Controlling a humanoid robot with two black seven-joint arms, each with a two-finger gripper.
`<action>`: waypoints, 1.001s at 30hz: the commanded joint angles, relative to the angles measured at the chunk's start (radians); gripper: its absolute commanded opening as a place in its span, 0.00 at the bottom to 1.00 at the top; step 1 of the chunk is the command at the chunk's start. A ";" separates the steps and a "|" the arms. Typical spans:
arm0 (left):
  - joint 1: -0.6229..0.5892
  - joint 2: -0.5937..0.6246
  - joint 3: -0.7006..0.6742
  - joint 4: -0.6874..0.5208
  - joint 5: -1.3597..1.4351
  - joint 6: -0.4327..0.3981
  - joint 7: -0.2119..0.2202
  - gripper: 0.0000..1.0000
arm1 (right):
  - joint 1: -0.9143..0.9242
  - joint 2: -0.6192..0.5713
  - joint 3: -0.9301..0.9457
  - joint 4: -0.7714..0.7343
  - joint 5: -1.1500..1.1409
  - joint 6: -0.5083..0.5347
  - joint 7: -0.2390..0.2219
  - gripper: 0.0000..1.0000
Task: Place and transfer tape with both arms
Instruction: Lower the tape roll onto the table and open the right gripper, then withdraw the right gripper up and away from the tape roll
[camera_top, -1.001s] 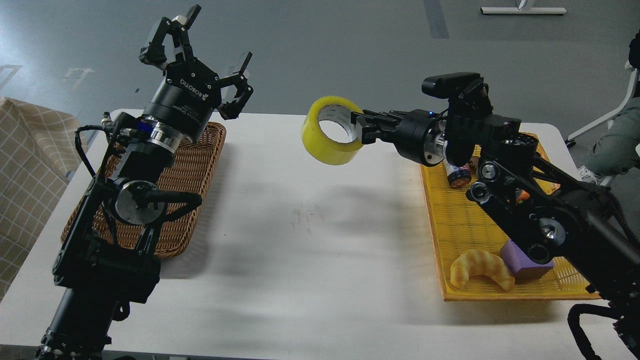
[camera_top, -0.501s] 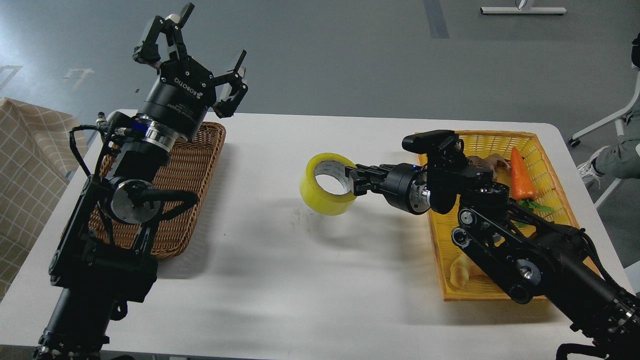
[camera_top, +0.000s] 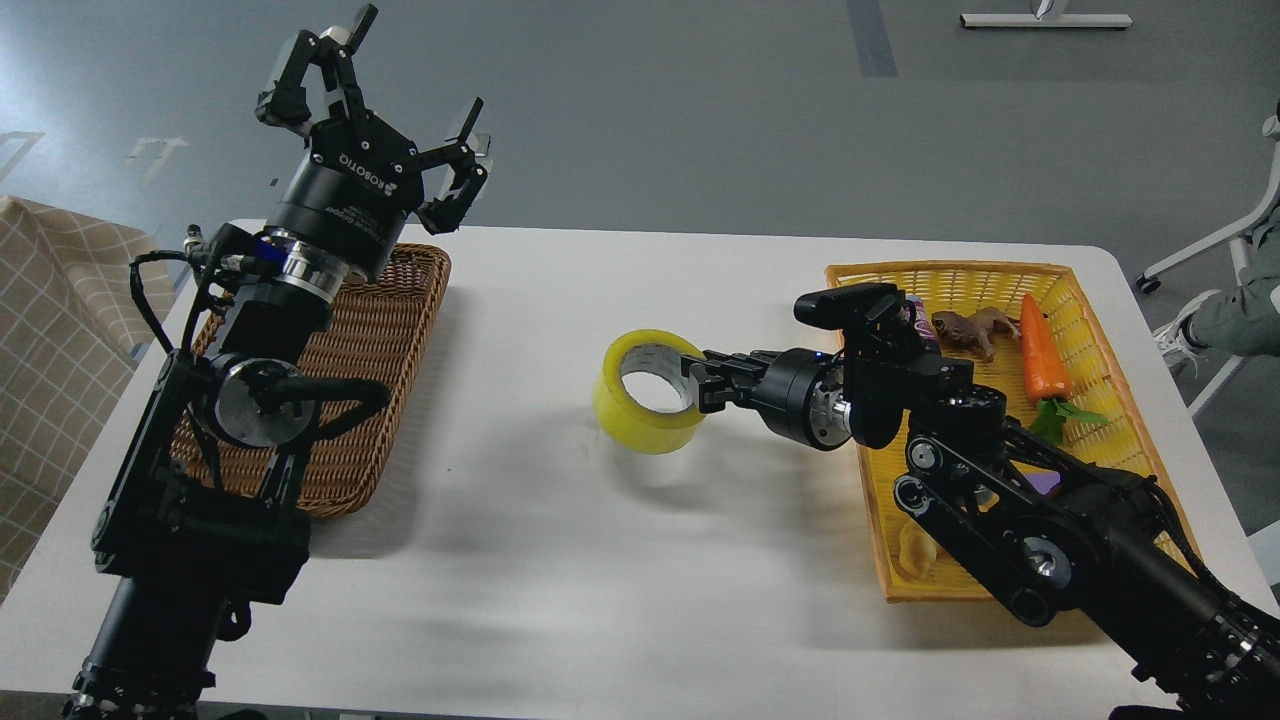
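The yellow tape roll (camera_top: 640, 415) with a pale inner core is near the middle of the white table (camera_top: 560, 560), at or just above its surface. My right gripper (camera_top: 697, 380) is shut on the roll's right wall and reaches in from the right. My left gripper (camera_top: 385, 100) is open and empty, raised high above the far end of the brown wicker basket (camera_top: 375, 340), well to the left of the tape.
A yellow tray (camera_top: 900, 470) at the right holds a toy carrot (camera_top: 1040, 345), a brown toy animal (camera_top: 970, 327) and a toy croissant (camera_top: 915, 548), partly hidden by my right arm. A checked cloth (camera_top: 50, 330) hangs at the far left.
My right arm has lowered the tape from mid-air down to the table's middle. My left gripper has shifted slightly left and stays open.
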 joint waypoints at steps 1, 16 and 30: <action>-0.001 0.000 0.000 0.000 0.000 -0.002 0.000 0.98 | -0.001 0.000 -0.005 -0.002 -0.002 0.000 0.000 0.26; -0.001 0.001 -0.002 0.000 0.000 -0.002 0.000 0.98 | 0.005 0.033 0.047 0.009 0.003 0.000 0.000 0.86; -0.011 0.058 -0.012 0.005 -0.012 -0.008 0.008 0.98 | 0.013 0.019 0.440 0.131 0.038 -0.041 0.010 1.00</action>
